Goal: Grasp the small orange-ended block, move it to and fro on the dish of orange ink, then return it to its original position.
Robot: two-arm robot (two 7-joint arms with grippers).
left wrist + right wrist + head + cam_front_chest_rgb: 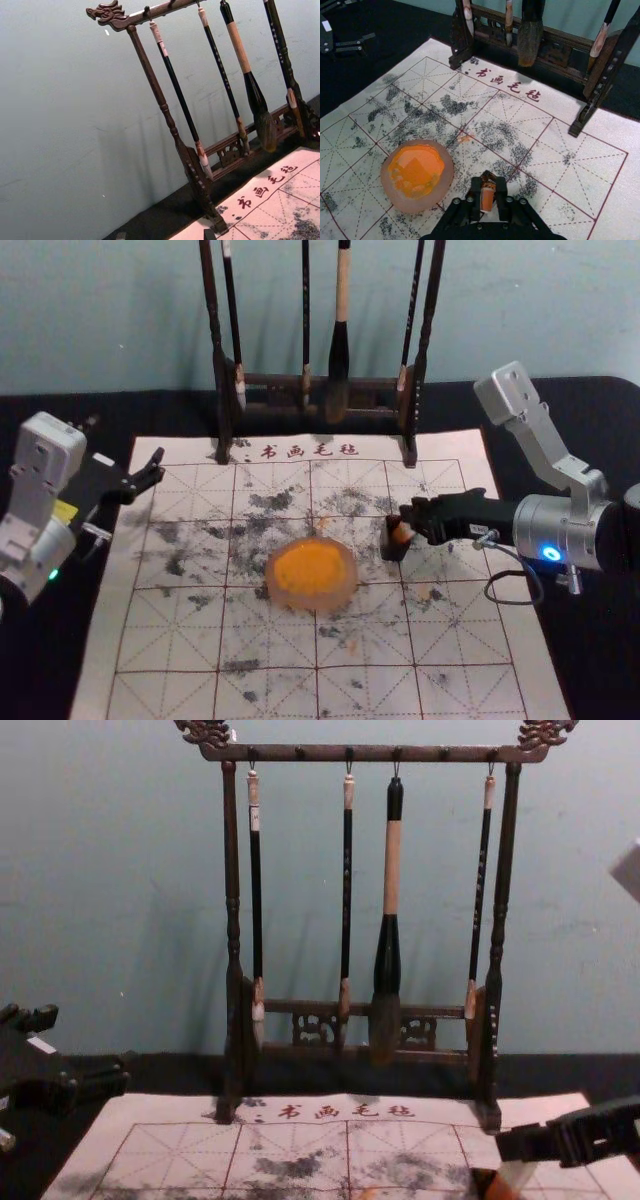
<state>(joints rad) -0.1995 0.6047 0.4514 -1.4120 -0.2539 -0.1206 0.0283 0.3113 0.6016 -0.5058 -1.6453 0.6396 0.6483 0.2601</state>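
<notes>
My right gripper (408, 524) reaches in from the right, just right of the ink dish (311, 573). In the right wrist view, the right gripper (488, 188) is shut on the small orange-ended block (487, 199). The block (508, 1180) leans at a slant in the chest view, orange end down, with a small dark piece (483, 1181) beside it. Orange ink (416, 171) lies in the round dish. Parked at the left is my left gripper (152, 472); its fingertips stand apart at the bottom of the left wrist view.
A dark wooden rack (232, 920) with hanging brushes stands at the back of the felt mat (170, 640), near the wall. The large brush (390, 910) hangs low among them. Black cloth (60, 420) lies around the mat.
</notes>
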